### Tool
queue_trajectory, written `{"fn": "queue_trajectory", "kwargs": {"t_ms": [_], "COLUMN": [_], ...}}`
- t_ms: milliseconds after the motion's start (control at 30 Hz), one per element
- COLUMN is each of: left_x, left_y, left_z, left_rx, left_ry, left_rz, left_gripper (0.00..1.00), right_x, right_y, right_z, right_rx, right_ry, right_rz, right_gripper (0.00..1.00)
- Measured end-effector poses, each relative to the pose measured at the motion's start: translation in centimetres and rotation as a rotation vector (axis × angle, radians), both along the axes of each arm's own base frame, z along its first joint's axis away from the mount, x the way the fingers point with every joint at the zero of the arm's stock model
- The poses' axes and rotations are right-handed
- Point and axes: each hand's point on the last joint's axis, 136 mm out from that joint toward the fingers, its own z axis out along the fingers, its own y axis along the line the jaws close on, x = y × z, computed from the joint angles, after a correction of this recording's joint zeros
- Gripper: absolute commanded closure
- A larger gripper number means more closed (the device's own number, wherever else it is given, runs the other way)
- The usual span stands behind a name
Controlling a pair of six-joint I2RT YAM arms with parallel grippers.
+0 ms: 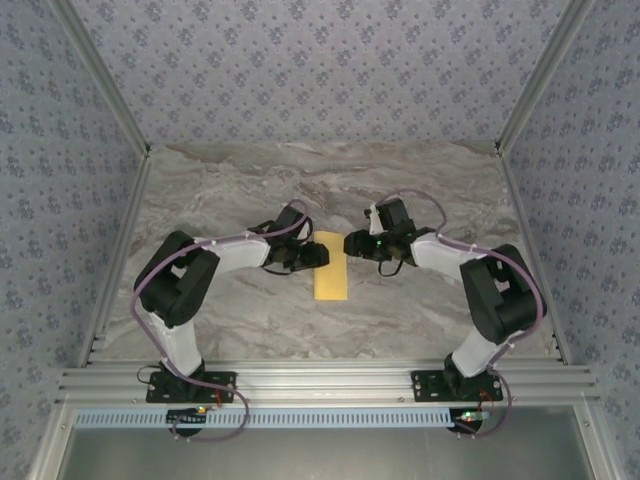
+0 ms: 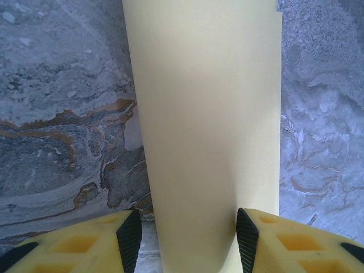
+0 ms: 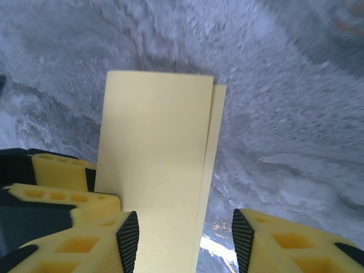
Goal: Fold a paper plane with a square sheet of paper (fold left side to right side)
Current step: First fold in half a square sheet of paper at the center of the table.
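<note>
Square sheet of paper: mustard-yellow, folded in half into narrow rectangle, upper layer stopping just short of lower along one long edge, lying flat mid marble tabletop. Left gripper: reaching sheet's far left edge, jaws standing spread, sheet showing between them, nothing pinched. Right gripper: facing it at sheet's far right corner, jaws likewise spread, gripping nothing.

grey marble tabletop; floral-patterned walls; aluminium rail along near edge
</note>
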Motion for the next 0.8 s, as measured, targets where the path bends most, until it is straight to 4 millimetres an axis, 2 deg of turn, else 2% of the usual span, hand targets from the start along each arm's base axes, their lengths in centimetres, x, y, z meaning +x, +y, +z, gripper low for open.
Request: {"fn": "queue_trajectory", "kwargs": {"t_ms": [100, 333, 800], "left_x": [0.0, 0.0, -0.1], "left_y": [0.0, -0.2, -0.2], "left_z": [0.0, -0.1, -0.2], "left_rx": [0.013, 0.056, 0.085], "left_ry": [0.003, 0.005, 0.007], "left_rz": [-0.002, -0.018, -0.037], "left_gripper": [0.48, 0.47, 0.47], "right_x": [-0.1, -2.0, -2.3], "right_y": [-1.3, -3.7, -3.9], "right_z": [0.3, -2.3, -2.6], "right_rx": [-0.033, -0.12, -0.13], "right_ry": [-0.022, 0.048, 0.056], "right_rz": [-0.023, -0.052, -0.05], "right_gripper": [0.49, 0.49, 0.49]}}
